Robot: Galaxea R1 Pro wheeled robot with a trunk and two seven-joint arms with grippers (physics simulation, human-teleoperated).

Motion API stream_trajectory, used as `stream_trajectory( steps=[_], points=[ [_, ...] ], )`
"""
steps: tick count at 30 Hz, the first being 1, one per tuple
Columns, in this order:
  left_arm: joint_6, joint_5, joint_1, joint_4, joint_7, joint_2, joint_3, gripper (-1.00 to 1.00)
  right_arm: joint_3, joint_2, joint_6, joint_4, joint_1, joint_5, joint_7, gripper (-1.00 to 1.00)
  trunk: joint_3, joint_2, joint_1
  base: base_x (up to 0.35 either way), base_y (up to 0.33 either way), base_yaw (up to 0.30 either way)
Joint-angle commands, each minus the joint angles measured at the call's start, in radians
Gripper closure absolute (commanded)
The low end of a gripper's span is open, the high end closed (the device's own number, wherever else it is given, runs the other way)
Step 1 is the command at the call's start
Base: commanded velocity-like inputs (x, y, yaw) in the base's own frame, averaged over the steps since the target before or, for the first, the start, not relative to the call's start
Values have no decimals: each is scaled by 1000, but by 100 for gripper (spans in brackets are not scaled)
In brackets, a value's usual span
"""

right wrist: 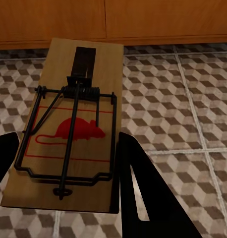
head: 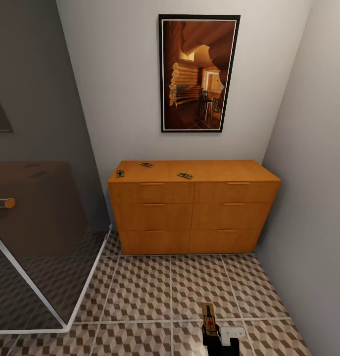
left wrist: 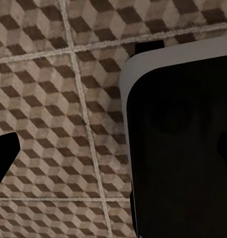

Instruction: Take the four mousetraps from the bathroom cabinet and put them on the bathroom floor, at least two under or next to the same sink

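Note:
The orange-brown cabinet (head: 189, 217) stands against the far wall with all drawers shut. Three mousetraps lie on its flat top: one near the middle (head: 185, 175), one further back (head: 146, 164), one by the left edge (head: 120, 173). A fourth mousetrap (head: 208, 314) (right wrist: 74, 124) sticks forward out of my right gripper (head: 212, 337) (right wrist: 69, 136), which is shut on its sides above the bathroom floor (head: 140, 291). It shows a red mouse mark and a dark wire spring. One dark finger (left wrist: 4, 158) of my left gripper hangs over the cube-pattern tiles, holding nothing.
A glass shower enclosure with a white frame (head: 51, 296) and a round knob (head: 5, 202) takes up the left side. A grey wall closes the right side. A framed picture (head: 199, 74) hangs above the cabinet. My own white-and-black body (left wrist: 183, 148) is close to the left wrist.

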State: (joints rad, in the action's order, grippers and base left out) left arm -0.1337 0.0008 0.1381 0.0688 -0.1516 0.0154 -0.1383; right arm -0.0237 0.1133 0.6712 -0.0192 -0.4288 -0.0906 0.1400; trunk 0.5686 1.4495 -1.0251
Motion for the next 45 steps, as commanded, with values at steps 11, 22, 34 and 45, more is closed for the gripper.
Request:
stream_trajectory(
  steps=[11, 22, 34, 45],
  points=[
    [-7, 1, 1, 5, -3, -1, -7, -100, -2, 0, 2, 1, -1, -8, 5, 100, 1, 1, 0, 0, 0, 0],
    [-7, 1, 1, 5, -3, -2, -7, -100, -2, 0, 2, 1, -1, -8, 5, 100, 1, 1, 0, 0, 0, 0],
    [-7, 1, 1, 5, -3, -2, -7, -100, -2, 0, 2, 1, -1, -8, 5, 100, 1, 1, 0, 0, 0, 0],
    [-7, 1, 1, 5, -3, -2, -7, -100, -2, 0, 2, 1, -1, -8, 5, 100, 1, 1, 0, 0, 0, 0]
  ],
)
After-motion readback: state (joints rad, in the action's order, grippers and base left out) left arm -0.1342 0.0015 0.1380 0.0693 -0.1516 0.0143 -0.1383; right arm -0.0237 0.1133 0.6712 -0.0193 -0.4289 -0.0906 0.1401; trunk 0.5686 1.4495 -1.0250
